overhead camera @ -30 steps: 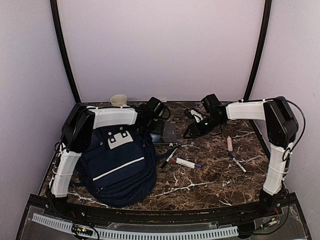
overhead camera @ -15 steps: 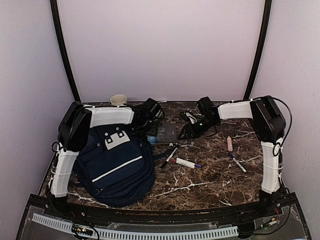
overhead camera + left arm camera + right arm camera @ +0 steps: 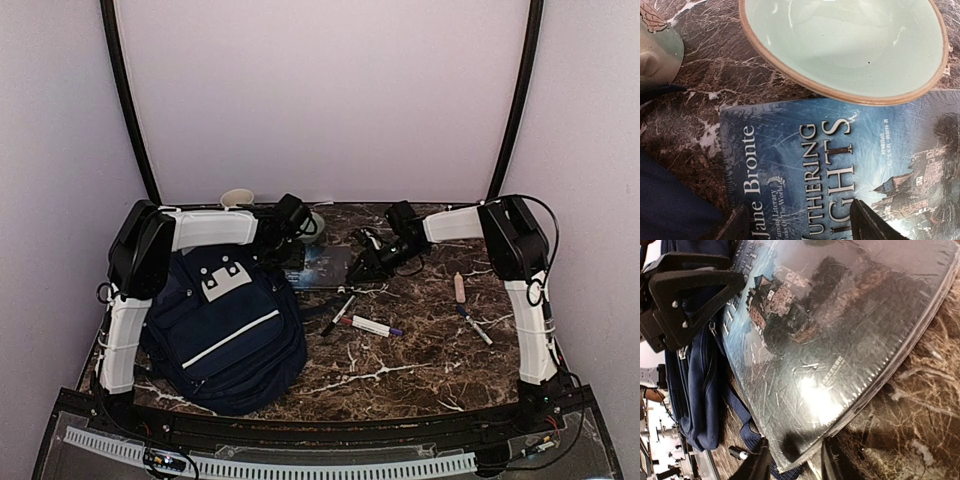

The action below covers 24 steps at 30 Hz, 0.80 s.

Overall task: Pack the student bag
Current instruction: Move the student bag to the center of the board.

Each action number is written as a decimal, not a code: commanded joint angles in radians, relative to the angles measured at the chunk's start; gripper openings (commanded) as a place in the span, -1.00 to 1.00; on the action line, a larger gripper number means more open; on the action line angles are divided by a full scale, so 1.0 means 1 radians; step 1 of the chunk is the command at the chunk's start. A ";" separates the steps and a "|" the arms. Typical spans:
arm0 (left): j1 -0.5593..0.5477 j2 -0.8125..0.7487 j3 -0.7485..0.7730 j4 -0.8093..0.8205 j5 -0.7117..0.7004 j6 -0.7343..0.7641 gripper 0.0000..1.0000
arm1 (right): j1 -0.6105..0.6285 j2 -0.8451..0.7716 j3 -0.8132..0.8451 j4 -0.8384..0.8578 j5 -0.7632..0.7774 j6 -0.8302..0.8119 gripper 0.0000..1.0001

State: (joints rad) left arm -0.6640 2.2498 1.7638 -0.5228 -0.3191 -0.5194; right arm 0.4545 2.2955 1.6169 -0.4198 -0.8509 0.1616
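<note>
The right gripper (image 3: 792,462) straddles the 3 o'clock corner of the book (image 3: 330,268), half closed, hold uncertain. The left gripper (image 3: 800,225) hangs wide open and empty over its 9 o'clock edge. The student bag (image 3: 225,335) lies just beyond, at 8 o'clock.

The overhead view is softly and evenly lit, with detail lost in the dark navy-blue fabric backpack (image 3: 225,330). In the right wrist view a bright glare patch is seen on the glossy blue paperback book (image 3: 820,390), and the brown marble tabletop (image 3: 910,430) beside it is blurred.
</note>
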 commanded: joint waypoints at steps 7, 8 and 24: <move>0.032 -0.029 -0.083 -0.110 -0.017 0.001 0.42 | -0.010 0.097 0.060 0.076 -0.123 0.123 -0.78; 0.032 -0.029 -0.087 -0.104 -0.015 0.001 0.42 | -0.010 0.102 0.061 0.083 -0.130 0.134 -0.79; 0.032 -0.030 -0.109 -0.082 0.006 0.009 0.40 | -0.020 0.118 0.047 0.156 -0.185 0.200 -0.97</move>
State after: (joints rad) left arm -0.6476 2.2177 1.7000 -0.4831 -0.3191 -0.5194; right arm 0.4294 2.3783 1.6615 -0.3294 -0.9985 0.3489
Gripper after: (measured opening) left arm 0.701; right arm 0.090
